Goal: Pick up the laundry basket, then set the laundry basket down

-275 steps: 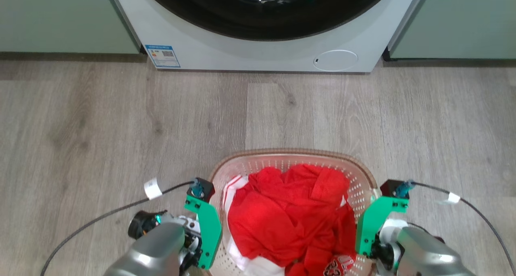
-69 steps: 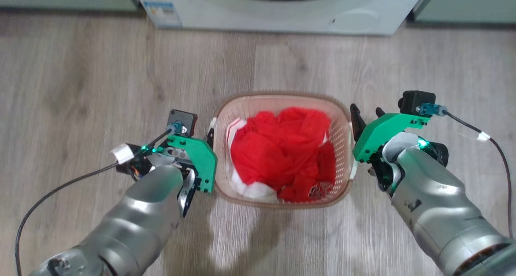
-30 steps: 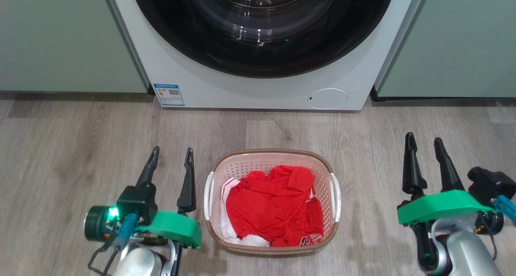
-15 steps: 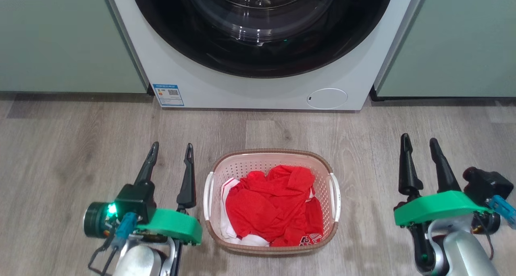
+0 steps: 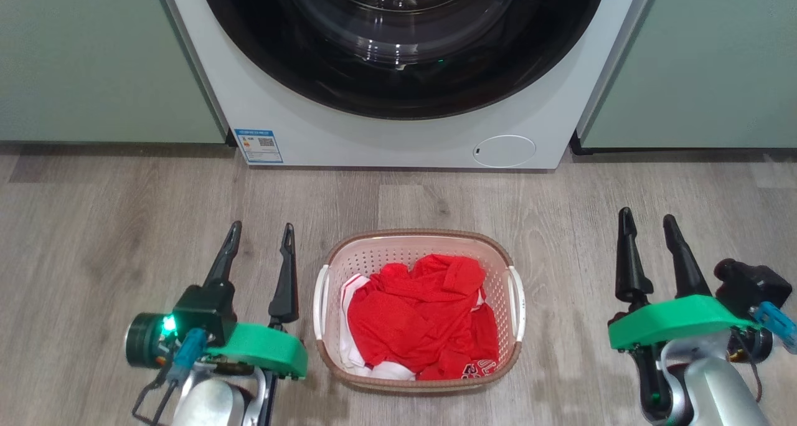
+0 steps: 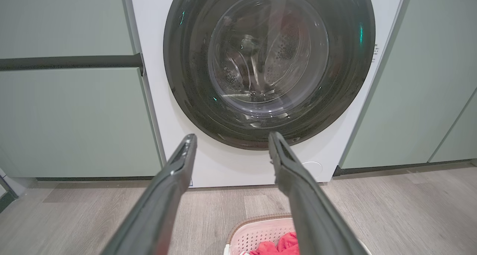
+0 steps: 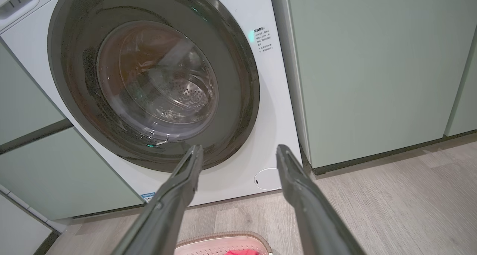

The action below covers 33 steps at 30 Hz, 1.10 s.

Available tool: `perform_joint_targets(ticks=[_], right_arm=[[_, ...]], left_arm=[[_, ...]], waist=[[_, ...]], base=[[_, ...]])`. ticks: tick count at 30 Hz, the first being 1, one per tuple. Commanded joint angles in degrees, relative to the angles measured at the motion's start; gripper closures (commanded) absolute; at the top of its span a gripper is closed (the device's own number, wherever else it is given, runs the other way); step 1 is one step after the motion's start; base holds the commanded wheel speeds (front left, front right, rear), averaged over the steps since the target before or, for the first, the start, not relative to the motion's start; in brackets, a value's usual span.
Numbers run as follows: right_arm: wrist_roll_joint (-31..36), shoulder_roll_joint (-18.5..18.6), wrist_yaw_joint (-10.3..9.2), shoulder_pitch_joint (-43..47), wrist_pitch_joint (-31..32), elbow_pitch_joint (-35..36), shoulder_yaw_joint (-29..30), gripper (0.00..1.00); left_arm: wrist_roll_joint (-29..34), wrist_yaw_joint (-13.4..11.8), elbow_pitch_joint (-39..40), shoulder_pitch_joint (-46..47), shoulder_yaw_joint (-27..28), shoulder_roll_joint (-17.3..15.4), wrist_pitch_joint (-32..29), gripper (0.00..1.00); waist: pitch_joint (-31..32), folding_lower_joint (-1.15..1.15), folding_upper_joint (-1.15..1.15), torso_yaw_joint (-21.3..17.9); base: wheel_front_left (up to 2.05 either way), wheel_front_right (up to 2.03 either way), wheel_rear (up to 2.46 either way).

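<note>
The laundry basket [image 5: 373,259], a small rounded-rectangular pale pink perforated plastic tub with a brown woven-look rim and white side handles, stands on the floor at the lower centre of the head view, touched by neither claw.

Largest is the white front-loading washing machine [image 5: 405,133] with its round dark glass door [image 5: 398,40], across the upper middle of the frame. The basket sits in front of it, apart from its base. Pale green cabinet fronts [image 5: 93,58] flank the machine on both sides, and the grey wood-look plank floor [image 5: 124,227] takes the lower half.

Inside the basket lies a crumpled heap of red cloth [image 5: 417,314], with some white fabric [image 5: 381,371] at its lower left edge.

The left claw [image 5: 261,227] hovers at the lower left, just beside the basket's left handle, its two long dark fingers spread apart and empty. The right claw [image 5: 646,216], at the lower right, is farther from the basket, its fingers likewise apart and empty. In both wrist views the fingers point toward the washer door, with the basket's rim at the bottom edge.

A round white cover [image 5: 504,151] sits at the machine's lower right corner and a small blue-and-white sticker [image 5: 257,146] at its lower left.
</note>
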State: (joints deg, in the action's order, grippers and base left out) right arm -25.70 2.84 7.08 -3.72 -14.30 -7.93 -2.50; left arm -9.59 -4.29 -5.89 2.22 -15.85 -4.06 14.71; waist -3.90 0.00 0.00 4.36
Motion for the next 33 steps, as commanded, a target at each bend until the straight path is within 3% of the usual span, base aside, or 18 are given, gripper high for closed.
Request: perform_joint_targets(ticks=[1, 30, 31, 33], right_arm=[[0.2, 0.0, 0.41, -1.4, -0.7, 1.5, -1.2, 0.00], [0.5, 0.0, 0.41, -2.6, -0.7, 0.4, -1.1, 0.00], [0.0, 0.0, 0.00, -0.5, 0.0, -1.4, 0.3, 1.00], [-0.1, -0.2, 0.00, 0.0, 0.1, -3.1, 0.1, 1.00]], left_arm=[[0.6, 0.2, 1.6, 1.3, 2.3, 0.3, 0.3, 0.00], [-0.9, 2.7, 2.0, 2.1, 3.5, 1.1, 0.3, 0.00], [-0.6, 2.6, -0.4, -0.1, 1.5, 0.8, 0.0, 1.00], [-0.6, 2.6, -2.1, -0.5, 1.3, 0.8, 0.0, 1.00]], waist=[[0.0, 0.00, 0.00, 0.0], [-1.1, 0.00, 0.00, -0.2], [-1.1, 0.00, 0.00, -0.2], [-1.1, 0.00, 0.00, -0.2]], base=[[0.00, 0.00, 0.00], [0.00, 0.00, 0.00], [0.00, 0.00, 0.00], [0.00, 0.00, 0.00]])
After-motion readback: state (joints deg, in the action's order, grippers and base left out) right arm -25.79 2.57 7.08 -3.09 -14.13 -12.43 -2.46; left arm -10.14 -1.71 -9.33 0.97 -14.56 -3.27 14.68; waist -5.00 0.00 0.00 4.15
